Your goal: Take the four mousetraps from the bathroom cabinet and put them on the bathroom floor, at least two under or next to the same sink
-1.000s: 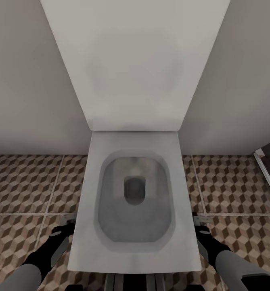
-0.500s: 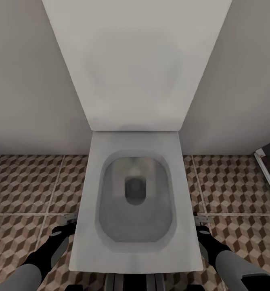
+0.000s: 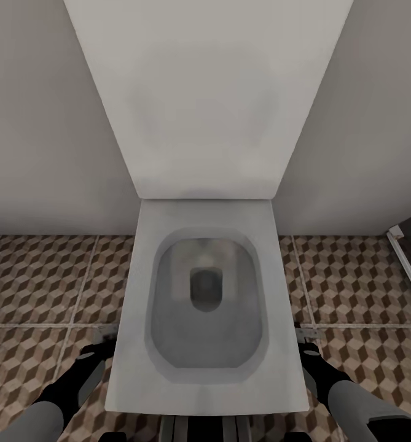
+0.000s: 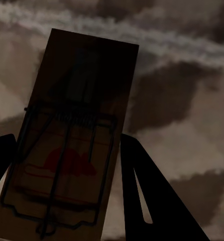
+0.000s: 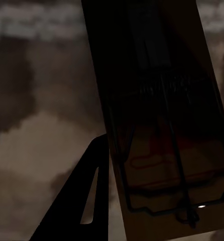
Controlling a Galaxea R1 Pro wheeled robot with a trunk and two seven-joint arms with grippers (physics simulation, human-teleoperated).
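Note:
In the left wrist view a brown wooden mousetrap (image 4: 72, 140) with a dark wire bar and red print sits between the dark fingers (image 4: 147, 196) of my left gripper (image 4: 67, 196), which is shut on it. My right gripper (image 5: 162, 201) is shut on a second mousetrap (image 5: 162, 115), with one finger (image 5: 87, 201) showing beside it. Both hang over the cube-patterned bathroom floor (image 3: 39, 276). In the head view the left gripper (image 3: 101, 344) and right gripper (image 3: 306, 344) flank a toilet. The cabinet and the bathroom sink are out of view.
A white toilet (image 3: 131, 344) with its lid (image 3: 205, 92) raised stands straight ahead against the pale wall (image 3: 33, 123), between my two arms. A dark panel with a white frame (image 3: 408, 258) stands at the right edge. Tiled floor lies on both sides of the toilet.
The whole picture slid a few pixels a second ago, so the camera moved slightly. Both arms and the traps they hold stay still.

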